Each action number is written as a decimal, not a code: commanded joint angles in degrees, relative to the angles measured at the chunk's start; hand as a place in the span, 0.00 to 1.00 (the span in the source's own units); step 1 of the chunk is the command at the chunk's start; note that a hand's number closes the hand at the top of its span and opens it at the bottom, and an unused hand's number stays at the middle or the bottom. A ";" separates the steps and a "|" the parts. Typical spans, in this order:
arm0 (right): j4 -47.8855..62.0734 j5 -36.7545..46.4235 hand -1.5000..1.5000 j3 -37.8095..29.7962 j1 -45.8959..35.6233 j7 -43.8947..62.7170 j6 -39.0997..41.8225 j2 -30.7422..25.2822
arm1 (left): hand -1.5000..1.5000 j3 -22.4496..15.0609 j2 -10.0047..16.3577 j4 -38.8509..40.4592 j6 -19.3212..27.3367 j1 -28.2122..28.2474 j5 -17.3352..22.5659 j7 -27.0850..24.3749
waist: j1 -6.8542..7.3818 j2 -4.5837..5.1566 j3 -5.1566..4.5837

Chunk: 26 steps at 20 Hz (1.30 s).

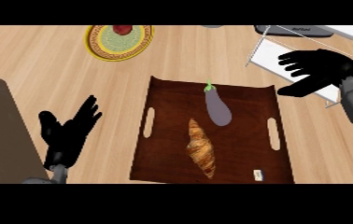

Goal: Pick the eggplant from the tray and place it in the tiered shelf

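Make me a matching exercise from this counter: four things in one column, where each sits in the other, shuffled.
1. purple eggplant
2. golden-brown croissant
3. round yellow-rimmed plate
4. white wire-framed tiered shelf

A. counter's far left
B. dark wooden tray, near half
C. far right, by the black right hand
D. tray, far half

Pairs: 1-D, 2-B, 3-A, 4-C.
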 commanded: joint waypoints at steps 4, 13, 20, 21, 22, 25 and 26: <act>13.16 -8.62 0.00 0.20 -18.43 14.20 14.22 5.98 | 0.50 2.10 0.36 5.60 -0.83 -3.55 0.48 2.41 | -0.82 -0.34 -0.28; 27.73 -7.38 0.00 5.21 -34.22 23.39 15.65 15.58 | 0.50 2.87 0.39 7.47 -3.66 -4.42 1.09 2.08 | 0.01 -0.04 -0.34; 36.32 0.70 0.00 11.43 -38.21 22.33 10.93 23.53 | 0.50 3.53 -0.54 8.11 -3.19 -5.00 0.09 0.81 | -0.82 -0.24 -0.28; 38.15 1.86 0.00 11.89 -39.90 21.74 10.32 24.37 | 0.50 4.69 0.41 9.20 -3.91 -6.19 1.07 2.38 | -0.52 -0.02 -0.29; 39.80 2.07 0.00 11.54 -40.80 22.17 10.02 24.95 | 0.50 4.21 0.61 7.41 -4.27 -4.04 1.06 2.61 | -0.50 -0.24 -0.26; 44.98 1.95 0.00 10.76 -41.93 22.06 11.85 26.32 | 0.50 3.12 -1.02 7.93 -3.93 -3.08 -0.33 0.62 | -0.65 -0.19 -0.26; 45.83 2.17 0.00 10.96 -42.94 22.63 11.35 28.55 | 0.50 4.58 0.22 8.38 -4.76 -4.46 0.58 1.70 | -0.76 -0.21 -0.27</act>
